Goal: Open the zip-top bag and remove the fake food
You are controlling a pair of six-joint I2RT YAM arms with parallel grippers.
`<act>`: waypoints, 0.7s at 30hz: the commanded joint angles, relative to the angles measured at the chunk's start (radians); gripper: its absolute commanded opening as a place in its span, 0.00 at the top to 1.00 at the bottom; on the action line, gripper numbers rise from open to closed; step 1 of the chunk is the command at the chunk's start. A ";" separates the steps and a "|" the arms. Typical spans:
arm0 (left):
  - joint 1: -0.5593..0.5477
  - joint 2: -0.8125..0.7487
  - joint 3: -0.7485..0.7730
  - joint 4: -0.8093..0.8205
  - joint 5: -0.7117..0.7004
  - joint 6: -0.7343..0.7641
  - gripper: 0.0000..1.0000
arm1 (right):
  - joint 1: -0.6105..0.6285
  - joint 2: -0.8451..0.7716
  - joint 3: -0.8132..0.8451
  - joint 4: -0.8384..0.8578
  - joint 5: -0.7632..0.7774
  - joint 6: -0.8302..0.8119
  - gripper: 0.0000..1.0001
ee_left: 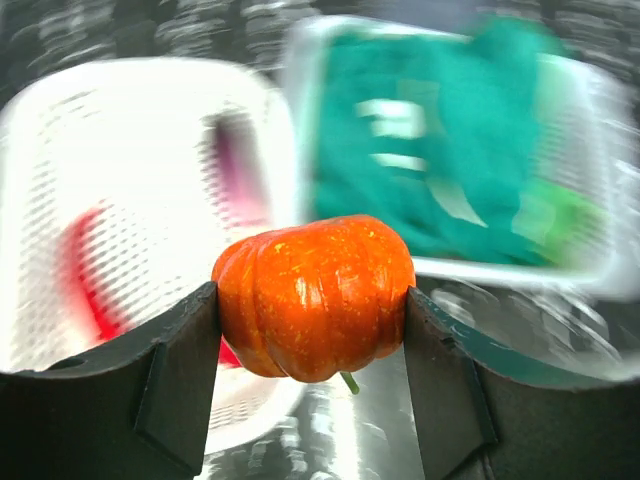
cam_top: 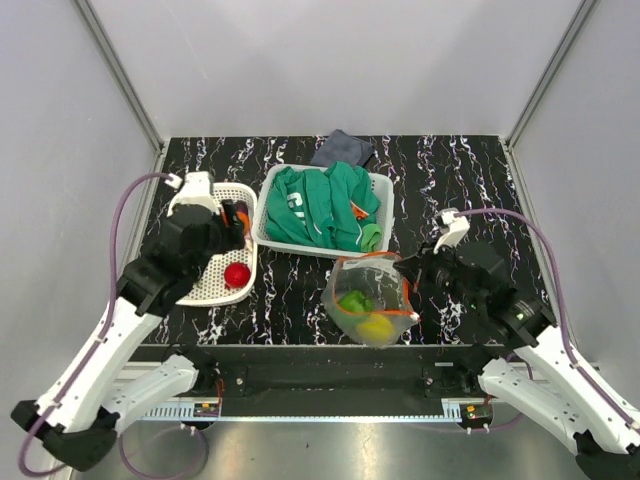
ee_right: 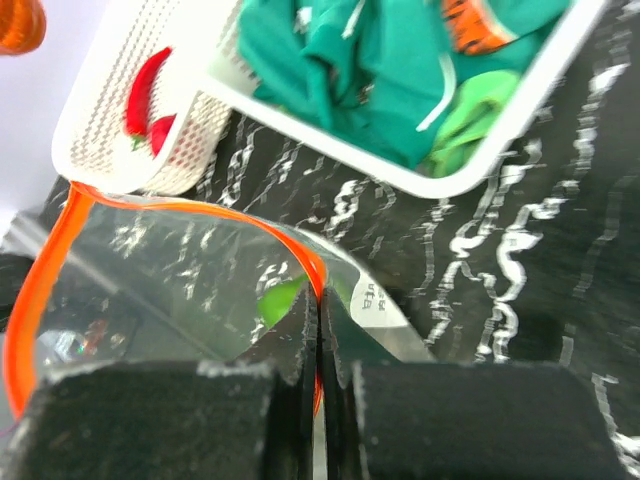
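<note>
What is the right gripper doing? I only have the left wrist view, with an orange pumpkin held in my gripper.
Observer: The right gripper is shut on the orange-red zip edge of the bag, whose mouth is open.
Operator: Anything left inside?
Observer: Yes, a green piece and a yellow piece.
Operator: My white basket is a blur. What's in it?
Observer: A red round fruit and a red chili.
</note>
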 commanded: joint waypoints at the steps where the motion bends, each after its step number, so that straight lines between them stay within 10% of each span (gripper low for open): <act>1: 0.207 0.036 -0.057 -0.055 -0.021 -0.065 1.00 | 0.006 -0.054 0.079 -0.071 0.134 -0.049 1.00; 14: 0.522 0.205 -0.288 0.126 0.085 -0.276 0.89 | 0.006 0.041 -0.021 0.112 -0.134 0.081 1.00; 18: 0.570 0.220 -0.298 0.114 0.107 -0.295 0.23 | 0.006 0.113 -0.088 0.263 -0.233 0.158 1.00; 21: 0.576 0.196 -0.280 0.097 0.128 -0.276 0.07 | 0.006 0.170 -0.087 0.308 -0.260 0.154 1.00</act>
